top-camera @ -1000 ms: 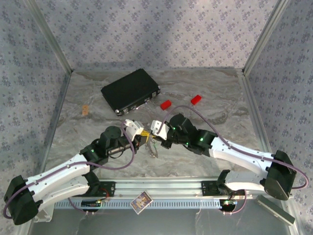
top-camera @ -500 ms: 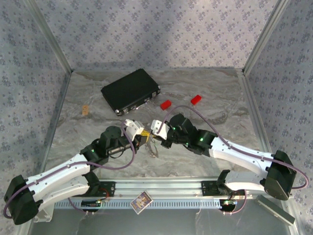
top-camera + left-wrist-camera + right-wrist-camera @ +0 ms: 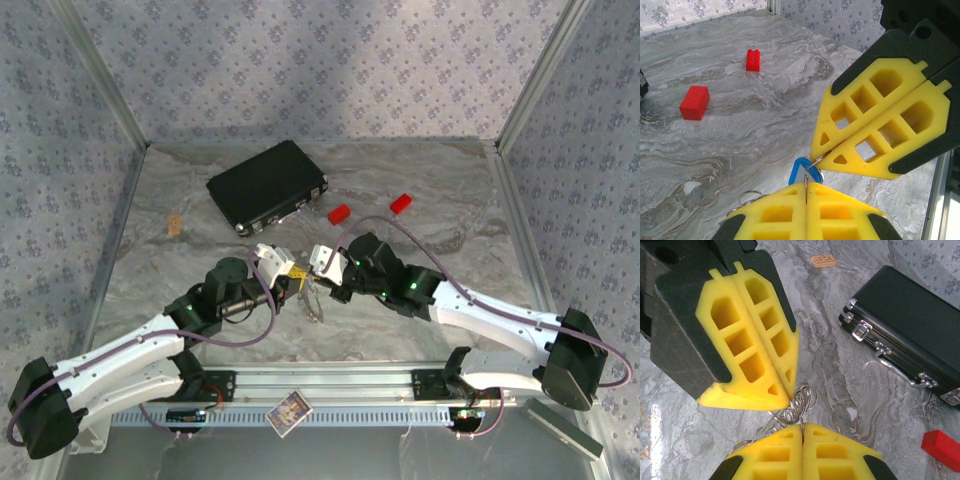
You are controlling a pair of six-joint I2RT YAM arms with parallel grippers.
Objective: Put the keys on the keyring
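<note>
Left gripper (image 3: pixel 806 186) and right gripper (image 3: pixel 821 158), both clamped shut, pinch the keyring (image 3: pixel 797 402). Best hold it taut while easing the blue key (image 3: pixel 805 172) beside it along.

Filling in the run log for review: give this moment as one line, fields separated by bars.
left gripper: shut on keyring | right gripper: shut on keyring | blue key: between tips

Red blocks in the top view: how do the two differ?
The left block lies close to the case; the right block lies farther from it. In the left wrist view the right block shows studs on top, while the left block shows plain faces. Both are red, similar in size, and lie loose on the table.
</note>
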